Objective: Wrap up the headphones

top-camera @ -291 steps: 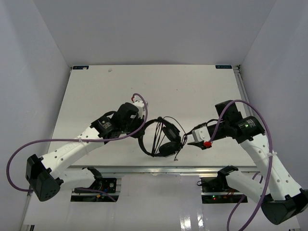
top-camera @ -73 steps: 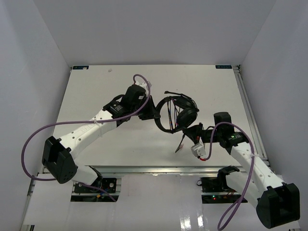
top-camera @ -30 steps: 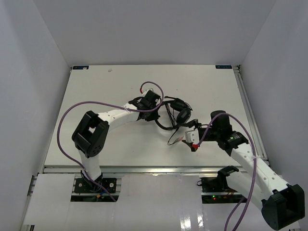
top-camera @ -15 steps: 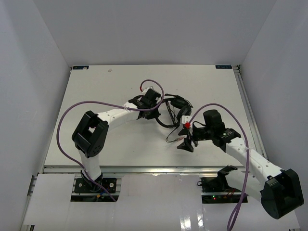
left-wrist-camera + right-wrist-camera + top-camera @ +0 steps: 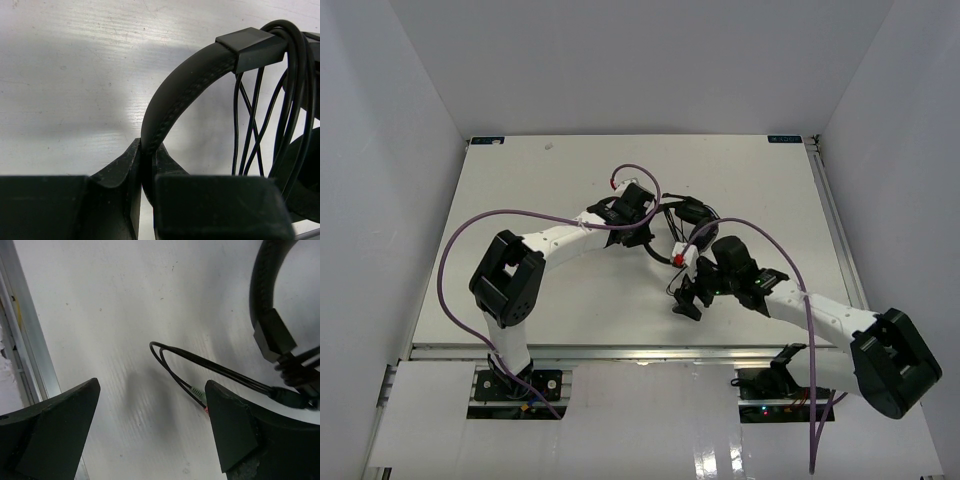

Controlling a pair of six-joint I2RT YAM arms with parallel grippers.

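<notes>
On white table [image 5: 520,180] between grey walls [image 5: 380,130], black headphones [image 5: 182,87]

light: bright, diffuse | shadows: soft, under headphones [image 5: 180,90] on table [image 5: 75,75] | blur: dark near foreground in wrist views

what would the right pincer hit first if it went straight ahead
Probably the loose headphone cord loop, lying just ahead of the open right pincer, then the table; depth is unclear.

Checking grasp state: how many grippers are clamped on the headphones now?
1. The left gripper is shut on the headphones. The right gripper stands open over the loose cord and plug, holding nothing.
</notes>
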